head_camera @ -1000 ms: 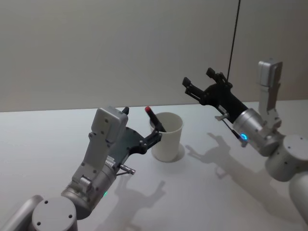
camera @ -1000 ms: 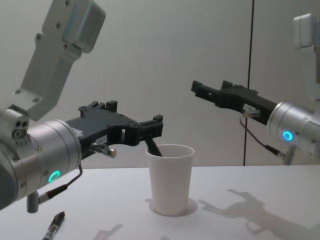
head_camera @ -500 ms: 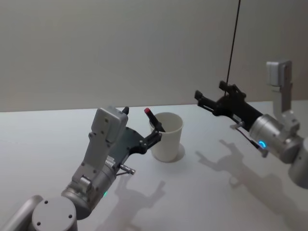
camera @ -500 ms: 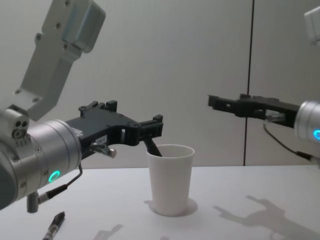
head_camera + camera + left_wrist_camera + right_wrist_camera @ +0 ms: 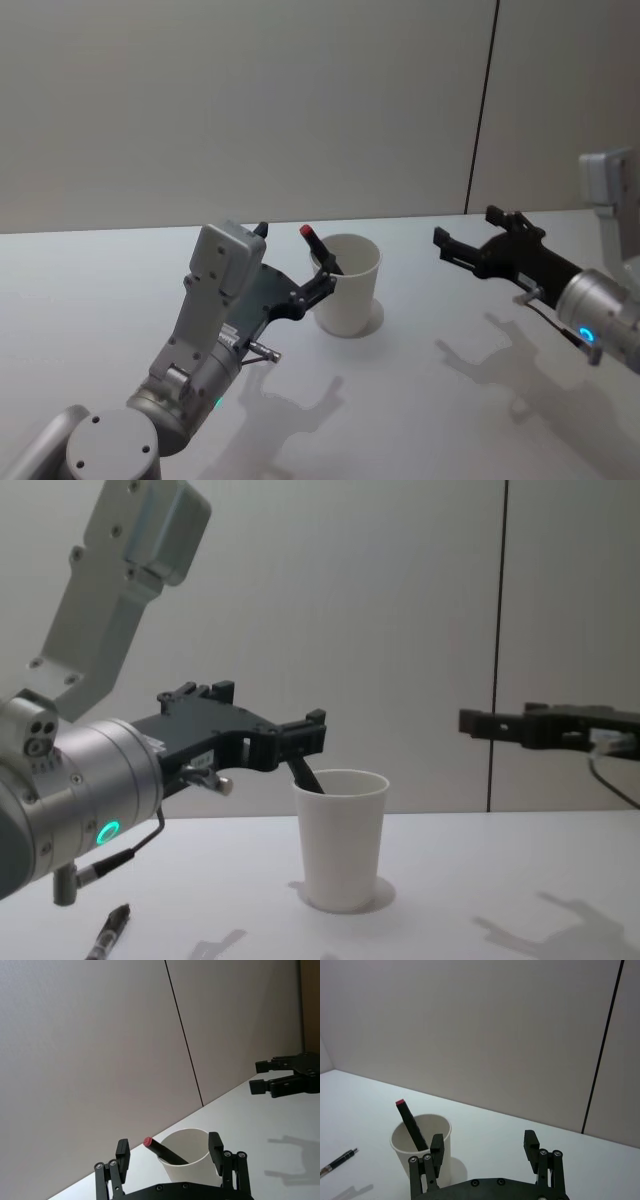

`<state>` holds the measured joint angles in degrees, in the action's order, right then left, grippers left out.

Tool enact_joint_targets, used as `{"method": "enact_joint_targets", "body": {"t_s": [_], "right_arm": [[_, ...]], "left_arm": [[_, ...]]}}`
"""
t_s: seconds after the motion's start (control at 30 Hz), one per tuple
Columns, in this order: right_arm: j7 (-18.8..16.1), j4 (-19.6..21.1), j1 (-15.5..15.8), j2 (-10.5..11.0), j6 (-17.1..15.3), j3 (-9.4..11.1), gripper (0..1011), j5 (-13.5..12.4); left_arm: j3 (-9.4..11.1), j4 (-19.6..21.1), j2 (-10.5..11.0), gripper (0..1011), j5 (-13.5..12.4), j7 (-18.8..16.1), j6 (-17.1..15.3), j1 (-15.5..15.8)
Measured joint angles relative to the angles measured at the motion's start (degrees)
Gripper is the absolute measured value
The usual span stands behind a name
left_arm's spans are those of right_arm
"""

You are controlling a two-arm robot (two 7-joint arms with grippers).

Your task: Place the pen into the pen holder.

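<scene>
The left claw (image 5: pixel 169 1141) is hanging released, fingers spread, just beside the rim of the white paper cup (image 5: pixel 350 295). A black pen (image 5: pixel 320 252) with a red cap is leaning inside that cup, which is standing upright on the desk (image 5: pixel 100 290). The right claw (image 5: pixel 484 1138) is hovering open, well apart on the cup's right.

- The pen (image 5: pixel 320 247) leans inside the pen holder (image 5: pixel 349 290).
- Left gripper (image 5: pixel 295 256) just left of it (at the rim); right gripper (image 5: pixel 466 228) well right.
- Spare pen (image 5: pixel 108 935) lies front-left.
</scene>
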<state>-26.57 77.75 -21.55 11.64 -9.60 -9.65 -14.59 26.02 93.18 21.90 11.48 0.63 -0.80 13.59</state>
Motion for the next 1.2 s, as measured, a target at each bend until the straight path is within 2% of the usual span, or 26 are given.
{"method": "enact_joint_targets", "body": {"t_s": [0.53,1.2], "right_arm": [[0.8,7.8,6.2,3.0,-4.1,0.9,1002,-0.7],[0.9,10.9,8.7,4.3,-5.5,1.2,1002,-1.5]], "left_arm": [[0.0,0.0,0.0,1004,0.0,0.0,0.0,0.0],[-0.1,0.1,-0.3,1004,-0.5,-0.8,-0.9,-0.1]]}}
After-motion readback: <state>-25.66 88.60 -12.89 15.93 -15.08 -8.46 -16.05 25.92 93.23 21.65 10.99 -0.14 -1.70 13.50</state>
